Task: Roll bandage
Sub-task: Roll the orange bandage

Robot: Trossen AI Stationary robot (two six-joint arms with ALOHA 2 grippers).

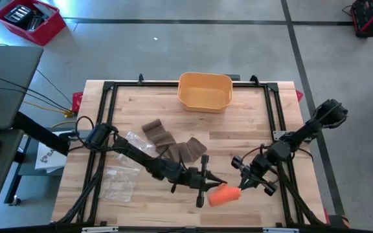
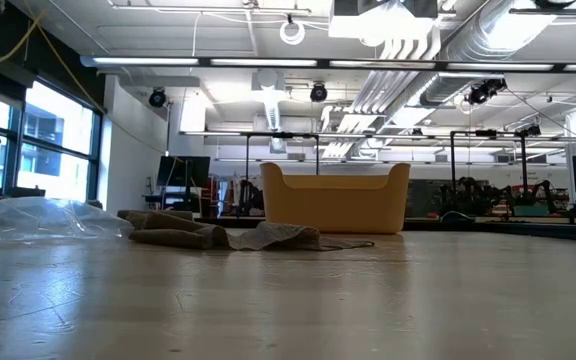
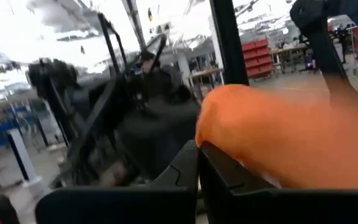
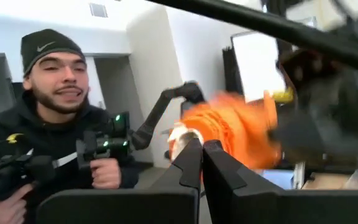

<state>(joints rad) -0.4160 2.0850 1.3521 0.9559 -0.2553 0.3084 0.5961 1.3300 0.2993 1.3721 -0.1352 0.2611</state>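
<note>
Orange bandage sits near the front edge of the table, held between the two grippers. The left gripper comes at it from the left with its fingers pressed together, and in its wrist view the dark fingers lie tight side by side under the orange cloth, though how much cloth is caught between them is hard to make out. The right gripper meets the roll from the right, its fingers closed against each other with the bandage bunched just past their tips; whether they pinch its end cannot be told. Both wrist views are smeared, and the other arm shows in each only as a dark blur. In the right wrist view a person in a dark hooded top and cap holds a pair of dark handles beyond the table.

The low view shows neither gripper nor the orange roll. Behind the left arm lie brown bandage strips and clear plastic wrappers; a yellow tub stands at the far edge. The table's right half and the strip between tub and right gripper lie bare
</note>
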